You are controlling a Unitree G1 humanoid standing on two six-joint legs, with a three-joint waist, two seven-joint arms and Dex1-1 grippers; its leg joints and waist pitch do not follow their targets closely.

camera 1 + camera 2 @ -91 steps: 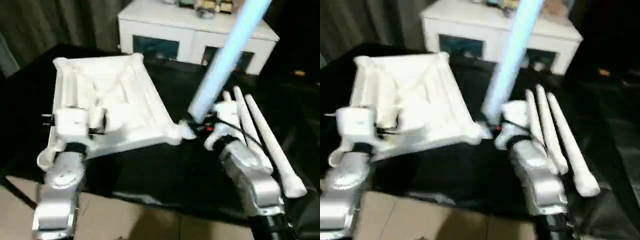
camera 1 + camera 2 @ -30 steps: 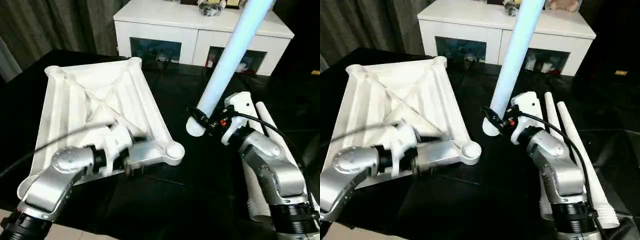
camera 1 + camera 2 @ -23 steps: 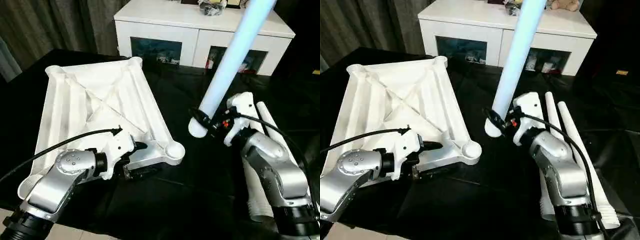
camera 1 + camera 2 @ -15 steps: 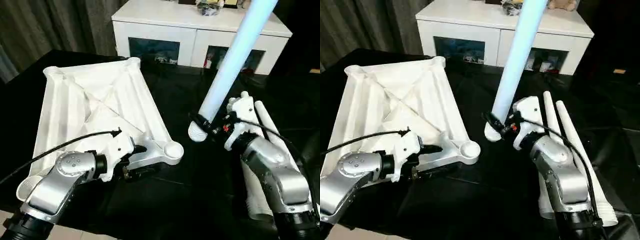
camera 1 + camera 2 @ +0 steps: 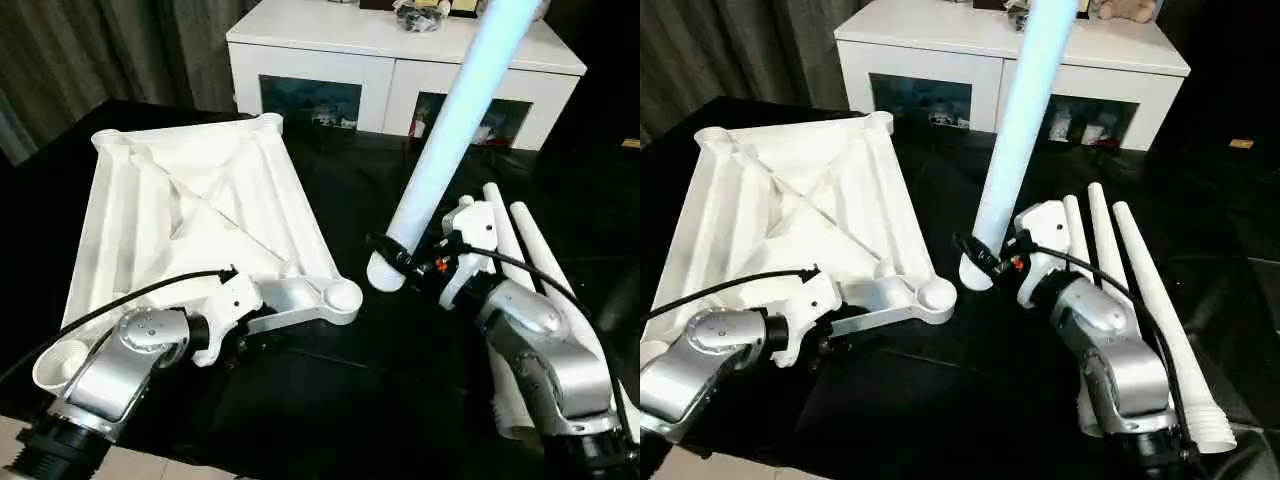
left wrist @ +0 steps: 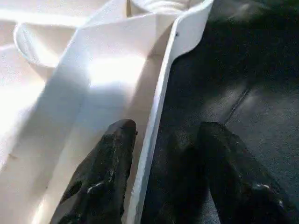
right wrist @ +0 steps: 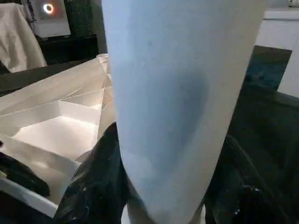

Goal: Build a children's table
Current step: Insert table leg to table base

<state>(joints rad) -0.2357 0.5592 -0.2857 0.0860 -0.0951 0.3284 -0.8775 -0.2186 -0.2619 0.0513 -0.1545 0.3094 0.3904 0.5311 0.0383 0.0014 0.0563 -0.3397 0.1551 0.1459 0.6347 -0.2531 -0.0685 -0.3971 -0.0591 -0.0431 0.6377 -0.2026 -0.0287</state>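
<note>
On the left, the table top lies ribs-up; its near rim is straddled, not yet clamped, by the left fingers. A leg is gripped by the right fingers. A slack hold could let the corner socket shift, misaligning the leg.

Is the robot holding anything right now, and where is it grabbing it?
The right gripper holds a table leg near its lower end. The left gripper's fingers straddle the tabletop's near rim.
</note>
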